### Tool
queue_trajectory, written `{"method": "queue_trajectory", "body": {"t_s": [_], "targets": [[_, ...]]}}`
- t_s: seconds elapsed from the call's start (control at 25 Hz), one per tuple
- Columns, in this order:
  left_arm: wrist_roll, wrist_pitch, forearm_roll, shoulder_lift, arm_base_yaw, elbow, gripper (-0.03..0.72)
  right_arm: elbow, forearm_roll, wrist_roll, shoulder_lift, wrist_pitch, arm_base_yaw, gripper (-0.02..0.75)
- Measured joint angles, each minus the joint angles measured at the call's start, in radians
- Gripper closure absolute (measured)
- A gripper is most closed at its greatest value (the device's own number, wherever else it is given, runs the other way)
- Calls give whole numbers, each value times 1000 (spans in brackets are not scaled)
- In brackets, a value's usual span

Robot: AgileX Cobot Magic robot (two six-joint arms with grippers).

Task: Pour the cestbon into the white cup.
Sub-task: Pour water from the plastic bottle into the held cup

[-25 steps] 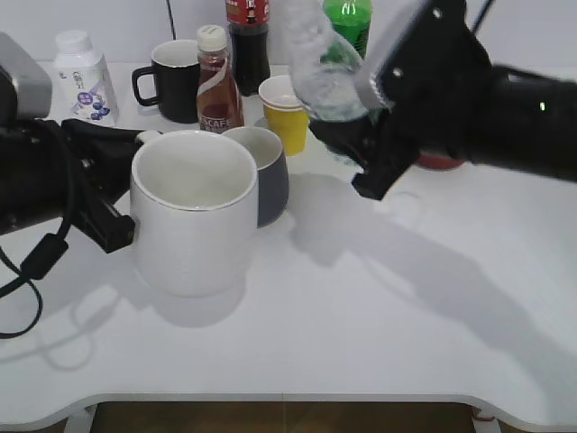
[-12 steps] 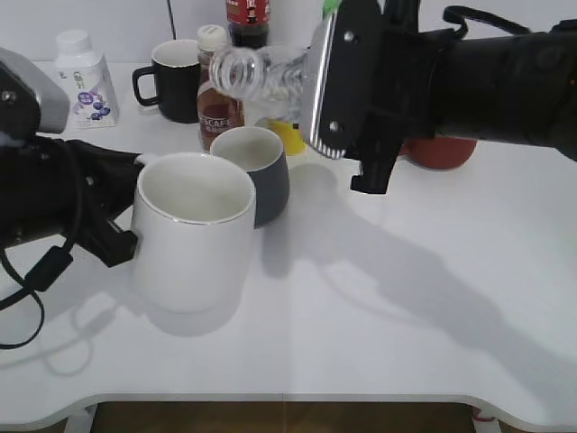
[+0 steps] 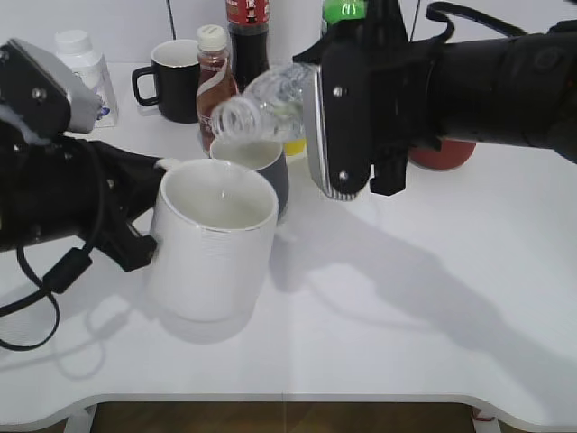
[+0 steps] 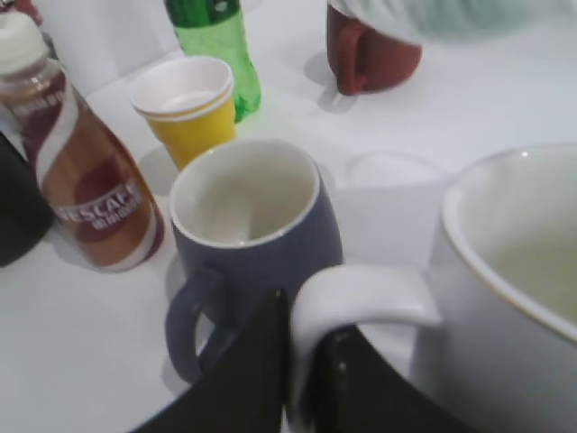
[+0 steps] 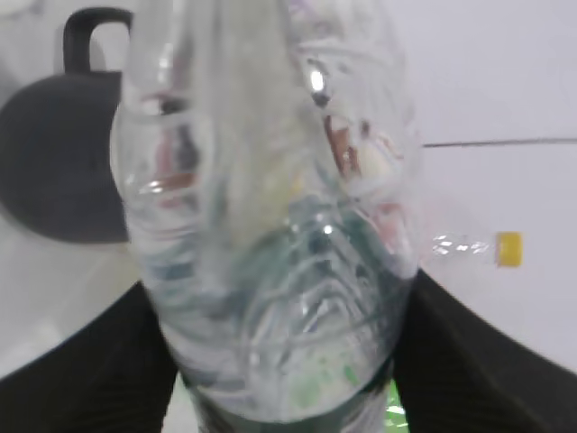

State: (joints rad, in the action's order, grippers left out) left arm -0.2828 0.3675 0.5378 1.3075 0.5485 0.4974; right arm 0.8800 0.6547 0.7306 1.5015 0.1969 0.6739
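Note:
The white cup is held up above the front left of the table; in the left wrist view its rim fills the right side. My left gripper is shut on the cup's handle. My right gripper is shut on the cestbon, which lies nearly level above the table with its open mouth pointing left, above the gap between the white cup and the grey mug. In the right wrist view the clear ribbed cestbon fills the frame between the dark fingers.
A grey-blue mug stands right behind the white cup. Behind it are a Nescafe bottle, a black mug, a yellow paper cup, a green soda bottle, a dark red mug and a small white capped bottle.
The right gripper has tipped the cestbon further and lowered its mouth toward the cups. The left gripper has shifted the white cup slightly to the right.

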Motion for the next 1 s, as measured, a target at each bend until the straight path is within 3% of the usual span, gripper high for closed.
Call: {"method": "queue_trajectory", "body": {"t_s": [0.48, 1.0], "targets": [[0, -7, -3, 0, 1, 0, 652, 5, 0, 212, 0, -3, 1, 258], [0, -7, -3, 0, 1, 0, 652, 5, 0, 269, 0, 11, 1, 258]]}}
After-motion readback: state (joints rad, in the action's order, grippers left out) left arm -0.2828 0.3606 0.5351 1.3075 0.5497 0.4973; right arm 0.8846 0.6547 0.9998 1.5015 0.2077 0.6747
